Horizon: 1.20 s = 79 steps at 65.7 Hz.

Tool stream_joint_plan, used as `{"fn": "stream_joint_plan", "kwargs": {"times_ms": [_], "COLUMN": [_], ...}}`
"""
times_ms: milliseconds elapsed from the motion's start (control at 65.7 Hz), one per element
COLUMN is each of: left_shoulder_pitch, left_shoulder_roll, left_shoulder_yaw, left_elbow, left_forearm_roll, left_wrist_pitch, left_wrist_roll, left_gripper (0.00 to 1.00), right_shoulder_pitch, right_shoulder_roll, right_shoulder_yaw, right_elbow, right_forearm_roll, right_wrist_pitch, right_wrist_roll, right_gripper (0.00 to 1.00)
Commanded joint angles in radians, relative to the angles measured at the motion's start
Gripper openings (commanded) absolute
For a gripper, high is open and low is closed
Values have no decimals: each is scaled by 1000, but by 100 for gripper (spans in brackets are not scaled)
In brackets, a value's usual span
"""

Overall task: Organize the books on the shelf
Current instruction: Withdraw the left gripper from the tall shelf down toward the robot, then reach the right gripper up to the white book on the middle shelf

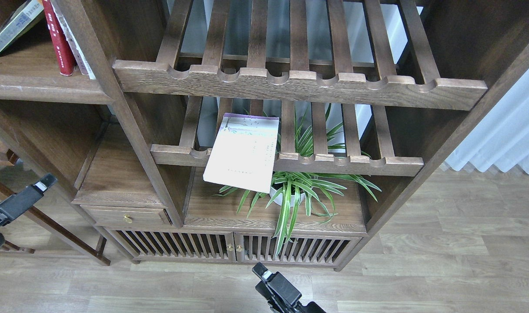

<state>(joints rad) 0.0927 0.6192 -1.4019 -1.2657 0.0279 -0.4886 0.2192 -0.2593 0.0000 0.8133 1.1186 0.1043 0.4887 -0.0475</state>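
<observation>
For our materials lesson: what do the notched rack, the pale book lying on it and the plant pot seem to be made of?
The notched rack looks like solid wood, stained dark brown with a matt finish; grain lines show along its front rail. The pale book looks like a paperback with a smooth card cover; it is thin and flat. The plant pot is white and smooth, perhaps glazed ceramic or plastic; leaves hide most of it.

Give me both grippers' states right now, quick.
Left gripper: holds nothing; whether its jaws are open or closed cannot be told, seen dark and end-on.
Right gripper: holds nothing; open or closed cannot be told either.
</observation>
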Motion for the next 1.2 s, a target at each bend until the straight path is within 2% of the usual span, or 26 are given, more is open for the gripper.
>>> {"fn": "stream_joint_plan", "kwargs": {"times_ms": [0, 380, 669, 867, 1110, 1186], "left_shoulder_pitch": [28, 65, 85, 87, 82, 81], "left_shoulder_roll": [-29, -52, -50, -50, -52, -50], "left_shoulder_yaw": [1, 6, -8, -15, -19, -20], "left_elbow": [2, 48, 85, 92, 98, 98], "left_forearm_roll": [0, 0, -6, -8, -8, -8], "left_wrist_pitch": [0, 0, 0, 0, 0, 0], "left_wrist_roll": [0, 0, -1, -3, -1, -1], "left_gripper": [100, 100, 100, 100, 100, 100], "right_shoulder_pitch": [0, 78, 244, 299, 351, 371], "right_shoulder_roll": [0, 0, 0, 0, 0, 0], "right_shoulder_yaw": [0, 18, 40, 30, 24, 23], "right_elbow": [0, 3, 4, 4, 3, 1], "right_forearm_roll": [2, 2, 2, 2, -3, -3], "right_wrist_pitch": [0, 0, 0, 0, 0, -58], "right_wrist_roll": [1, 5, 49, 101, 109, 120], "right_gripper": [99, 99, 99, 99, 99, 99]}}
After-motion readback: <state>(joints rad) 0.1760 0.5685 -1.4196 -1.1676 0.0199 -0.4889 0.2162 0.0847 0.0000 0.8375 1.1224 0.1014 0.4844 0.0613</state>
